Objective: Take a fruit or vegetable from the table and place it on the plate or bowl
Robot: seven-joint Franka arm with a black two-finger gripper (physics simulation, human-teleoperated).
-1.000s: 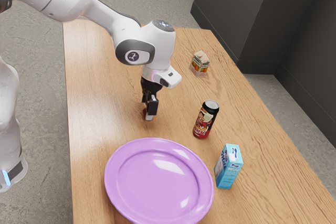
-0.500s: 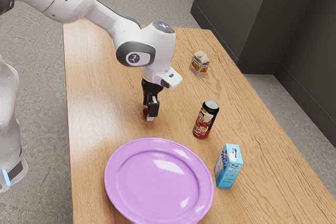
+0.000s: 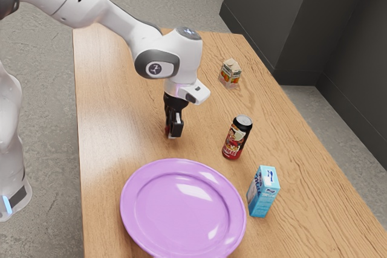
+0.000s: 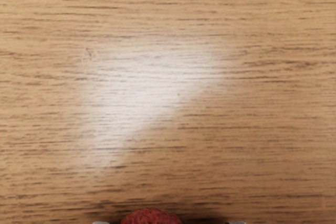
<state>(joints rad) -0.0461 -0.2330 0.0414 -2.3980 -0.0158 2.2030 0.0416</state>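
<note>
Between the gripper's open fingers, a gap on both sides: a small red fruit [image 3: 167,129], on the wooden table [image 3: 109,89]. Near, on the camera side: purple plate [image 3: 181,206]. Further off toward the exterior view's right: red can [image 3: 236,138]. Well apart: small orange carton [image 3: 230,71], blue carton [image 3: 263,191].

red fruit [image 3: 167,129]: small, rounded, dark red. the wrist view shows a bumpy, pitted skin [image 4: 151,216], strawberry-like; exact kind not resolvable. it sits between the fingertips of the gripper [image 3: 172,132], which stand open on either side of it, low over the bare wood.

plate [image 3: 183,206]: round, flat, glossy purple with a shallow raised rim. lies level near the table's front edge, nothing on it, away from the fruit.
</note>
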